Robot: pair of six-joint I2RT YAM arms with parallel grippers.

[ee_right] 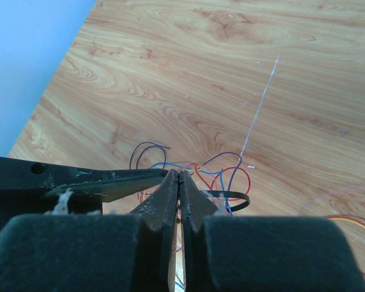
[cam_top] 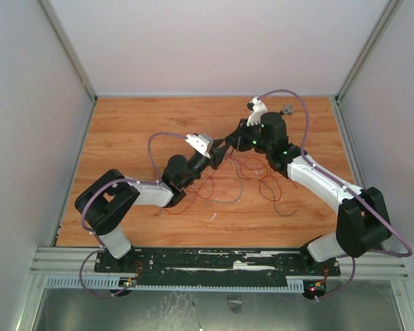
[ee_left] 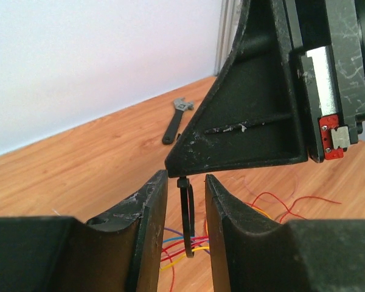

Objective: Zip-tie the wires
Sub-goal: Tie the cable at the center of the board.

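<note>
Wood table from the top cam (cam_top: 124,138): left gripper (cam_top: 219,153) and right gripper (cam_top: 232,143) meet mid-table, wires (cam_top: 250,167) sprawl under them toward 6 o'clock, wrench (cam_top: 286,109) sits way off at 1 o'clock. Left wrist: left gripper's partway open, fingers (ee_left: 143,231) straddling the looped zip tie (ee_left: 185,213) without touching it, and the right gripper's body blocks the upper right of the view. Right wrist: right gripper's pinched tight on the zip tie, with a left finger (ee_right: 109,178) poking in from 9 o'clock.

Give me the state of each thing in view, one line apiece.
Thin red and coloured wires: loose tangle, a few strands bundled.
Black plastic zip tie: looped around those strands.
Right gripper: shut on zip tie.
Left gripper: open, straddling the loop.
Black wrench with grey head: lying untouched.
</note>
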